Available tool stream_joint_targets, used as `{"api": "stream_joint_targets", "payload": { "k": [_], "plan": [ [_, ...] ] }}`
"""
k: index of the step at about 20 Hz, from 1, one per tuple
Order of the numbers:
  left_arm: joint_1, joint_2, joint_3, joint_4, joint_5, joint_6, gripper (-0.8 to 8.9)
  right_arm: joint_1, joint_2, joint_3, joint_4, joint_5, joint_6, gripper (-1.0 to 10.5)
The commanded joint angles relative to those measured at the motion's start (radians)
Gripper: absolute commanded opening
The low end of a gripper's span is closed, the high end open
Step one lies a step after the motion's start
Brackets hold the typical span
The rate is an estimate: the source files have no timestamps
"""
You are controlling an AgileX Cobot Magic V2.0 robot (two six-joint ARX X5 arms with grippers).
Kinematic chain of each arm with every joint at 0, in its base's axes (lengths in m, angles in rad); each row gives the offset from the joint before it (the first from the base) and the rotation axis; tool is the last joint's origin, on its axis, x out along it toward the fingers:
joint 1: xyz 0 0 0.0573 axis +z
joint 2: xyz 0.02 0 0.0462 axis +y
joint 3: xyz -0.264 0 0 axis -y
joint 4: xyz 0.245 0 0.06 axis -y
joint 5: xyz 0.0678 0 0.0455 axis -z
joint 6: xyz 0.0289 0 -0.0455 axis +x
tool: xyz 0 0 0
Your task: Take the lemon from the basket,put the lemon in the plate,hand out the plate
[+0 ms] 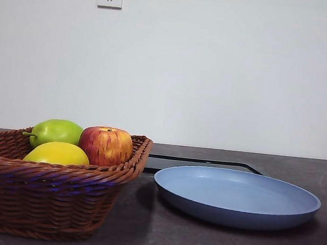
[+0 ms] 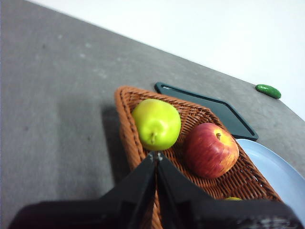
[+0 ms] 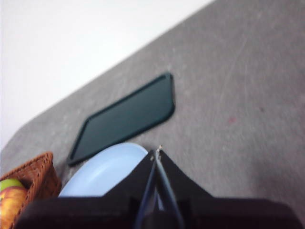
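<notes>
Three fruits sit in the basket, the lemon nearest; the plate lies beside it; both grippers hover with fingers clenched; no writing seems readable.

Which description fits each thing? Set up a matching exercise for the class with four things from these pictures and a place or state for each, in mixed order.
Things:
1. lemon
2. plate
3. black tray
4. left gripper

Descriptions:
A. shut, short of the basket
B. flat on the table behind the plate
C. empty, beside the basket
D. in the basket with a green fruit and an apple

Pairs: 1-D, 2-C, 3-B, 4-A
</notes>
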Motion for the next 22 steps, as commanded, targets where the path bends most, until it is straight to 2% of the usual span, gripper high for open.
{"api": "stream_joint_targets", "payload": {
  "k": [1,5,9,12,15,20,22],
  "plan": [
    [0.003,0.003,0.064,-0.029,-0.018,-0.043,0.07,0.0,0.018,0.077,-0.052,0.002,0.003,0.1],
    [0.003,0.022,0.155,-0.097,-0.049,-0.037,0.07,0.0,0.072,0.178,-0.122,-0.001,-0.029,0.1],
    [0.003,0.093,0.255,-0.173,-0.062,-0.023,0.07,0.0,0.168,0.305,-0.195,0.002,-0.121,0.1],
    [0.002,0.166,0.327,-0.207,-0.035,0.041,0.07,0.0,0.245,0.393,-0.219,0.002,-0.181,0.1],
    [0.002,0.246,0.408,-0.239,-0.006,0.106,0.07,0.0,0.326,0.475,-0.239,0.001,-0.201,0.1],
    [0.001,0.373,0.532,-0.278,-0.002,0.152,0.07,0.0,0.473,0.603,-0.317,-0.002,-0.266,0.1],
    [0.001,0.422,0.578,-0.293,0.03,0.167,0.07,0.0,0.534,0.649,-0.364,-0.018,-0.304,0.1]
  ]
}}
